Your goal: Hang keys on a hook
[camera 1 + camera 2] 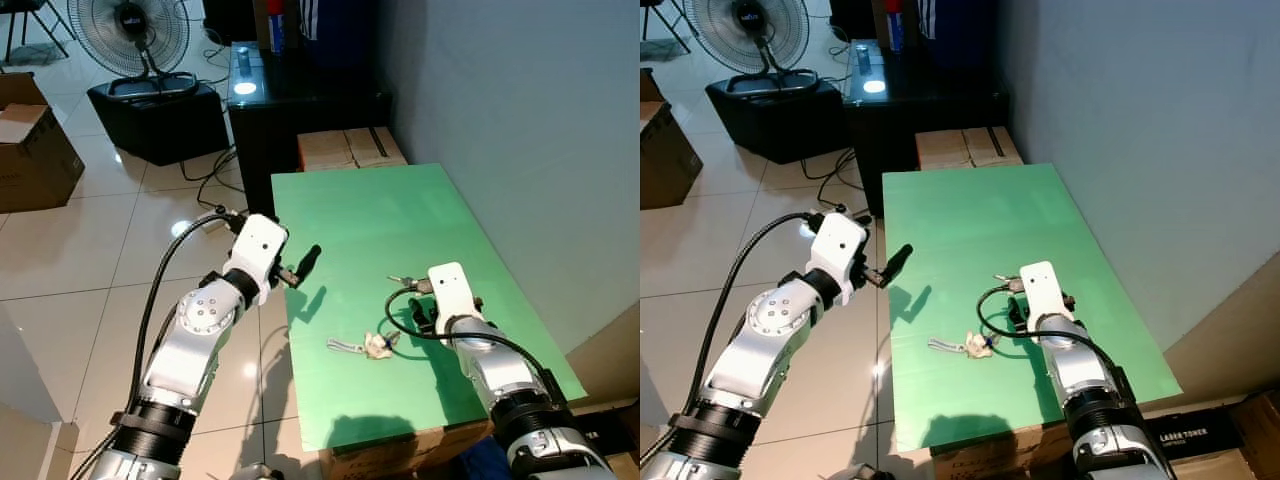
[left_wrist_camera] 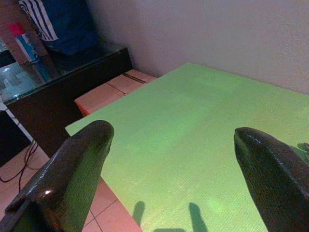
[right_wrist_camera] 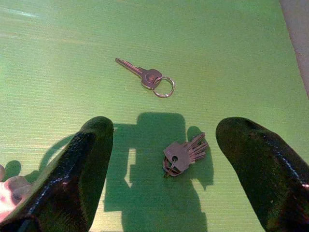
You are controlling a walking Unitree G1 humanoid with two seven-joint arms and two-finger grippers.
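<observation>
The flat green desk top looks matt, with a fine ribbed grain. On it lie a bunch of dull metal keys and, at 11 o'clock from them, a single metal key on a thin shiny ring. The right claw has smooth black plastic fingers (faintly glossy). The pale tiled floor shines, mirror-glossy.

Light: bright, from overhead.
Shadows: crisp on the green table beneath the right gripper.
Glare: tiled floor.
Focus: fingertips soft.
</observation>
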